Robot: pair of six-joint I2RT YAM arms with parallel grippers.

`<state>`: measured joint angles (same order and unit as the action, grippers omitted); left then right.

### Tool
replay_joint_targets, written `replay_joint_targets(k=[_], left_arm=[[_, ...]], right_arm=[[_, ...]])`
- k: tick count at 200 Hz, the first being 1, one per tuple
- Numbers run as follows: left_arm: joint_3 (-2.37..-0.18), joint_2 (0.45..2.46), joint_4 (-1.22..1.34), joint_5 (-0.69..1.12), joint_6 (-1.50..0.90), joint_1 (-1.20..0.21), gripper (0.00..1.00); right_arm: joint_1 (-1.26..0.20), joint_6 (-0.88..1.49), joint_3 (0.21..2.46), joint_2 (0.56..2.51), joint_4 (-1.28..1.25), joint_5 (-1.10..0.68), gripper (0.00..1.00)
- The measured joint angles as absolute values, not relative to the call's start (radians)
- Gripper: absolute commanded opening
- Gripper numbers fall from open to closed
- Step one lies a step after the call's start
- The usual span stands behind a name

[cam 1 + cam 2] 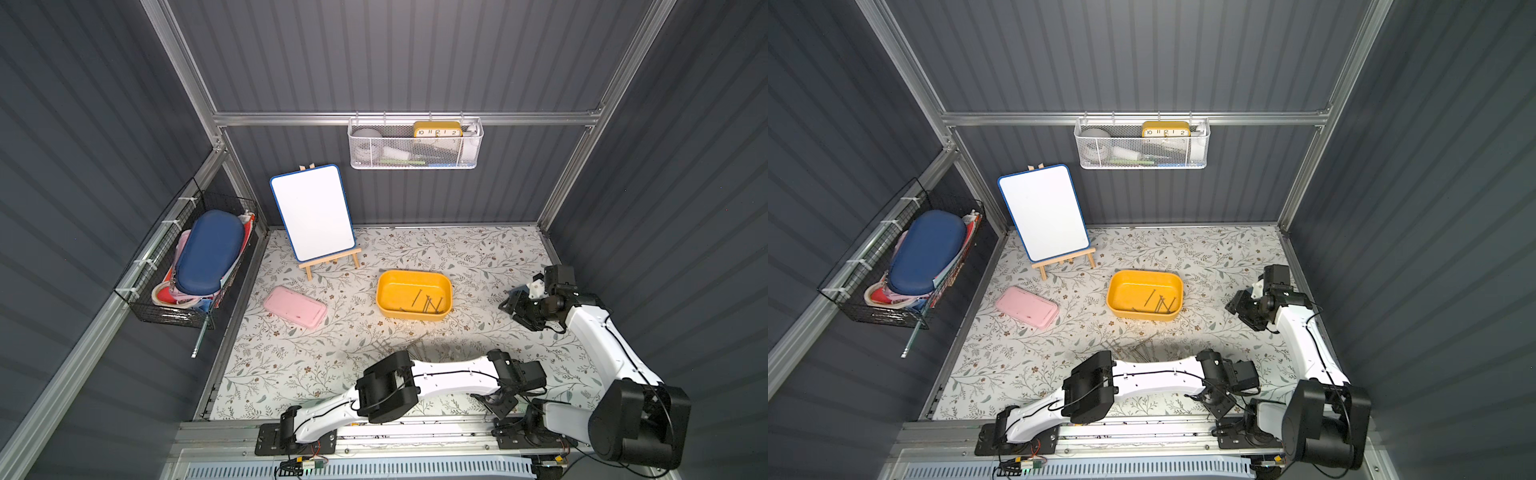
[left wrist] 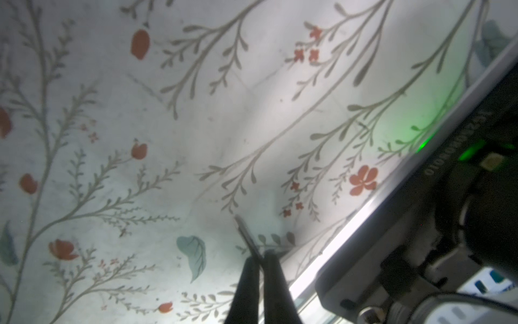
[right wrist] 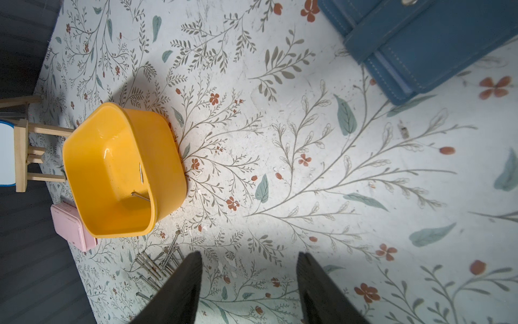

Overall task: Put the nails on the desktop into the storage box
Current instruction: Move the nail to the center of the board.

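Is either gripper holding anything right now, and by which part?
The left gripper is shut on one nail, pinched by its shaft between the fingers, one end sticking out. The right gripper is open and holds nothing.

**Both top views:** even, diffuse light from above. The desktop (image 1: 457, 257) is bright against dim, dark walls (image 1: 83, 124), and the straight frame rails (image 1: 399, 118) bow toward the picture edges. The left arm (image 1: 449, 374) casts a soft shadow on the desktop toward its near edge.

**Left wrist view:** washed out and soft throughout. A green glow tints the desktop beside a metal rail (image 2: 350, 224) that glares white. The left gripper (image 2: 262, 256) and the nail (image 2: 246, 237) in it are blurred.

**Right wrist view:** bright, and sharp at centre. The storage box (image 3: 92, 146) carries a small highlight and throws a shadow beside it. The right gripper (image 3: 249, 255) is out of focus.
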<state>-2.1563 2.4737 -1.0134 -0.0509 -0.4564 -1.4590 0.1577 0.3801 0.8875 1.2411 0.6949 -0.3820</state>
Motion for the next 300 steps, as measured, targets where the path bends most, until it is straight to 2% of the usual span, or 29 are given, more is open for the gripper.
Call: replay_joint_targets(k=[42,113,148,196,211,248,286,300], left_arm=[[-2.033,2.407,-0.946,-0.033,-0.398,-1.391,0.01],[-2.132,2.472,-0.964,-0.263,-0.19,-1.157,0.0],[-2.124,2.479,-0.936,-0.36,-0.067,-1.17,0.0],[-1.954,2.4,-0.788,-0.454,0.088,-1.252,0.0],[-1.928,2.384,-0.761,-0.455,0.11,-1.276,0.04],[-1.884,2.349,-0.714,-0.427,0.145,-1.298,0.31],[-1.869,2.324,-0.714,-0.389,0.149,-1.296,0.45],[-1.867,2.314,-0.735,-0.384,0.13,-1.298,0.55]], right_arm=[[0.157,0.38,0.888,1.245,0.695,-0.382,0.59],[0.157,0.38,0.888,1.255,0.695,-0.381,0.58],[0.157,0.38,0.888,1.258,0.696,-0.381,0.59],[0.157,0.381,0.888,1.258,0.696,-0.38,0.59],[0.157,0.381,0.888,1.258,0.695,-0.381,0.59],[0.157,0.381,0.888,1.26,0.696,-0.382,0.6],[0.157,0.377,0.888,1.26,0.7,-0.382,0.62],[0.156,0.371,0.888,1.26,0.705,-0.383,0.62]])
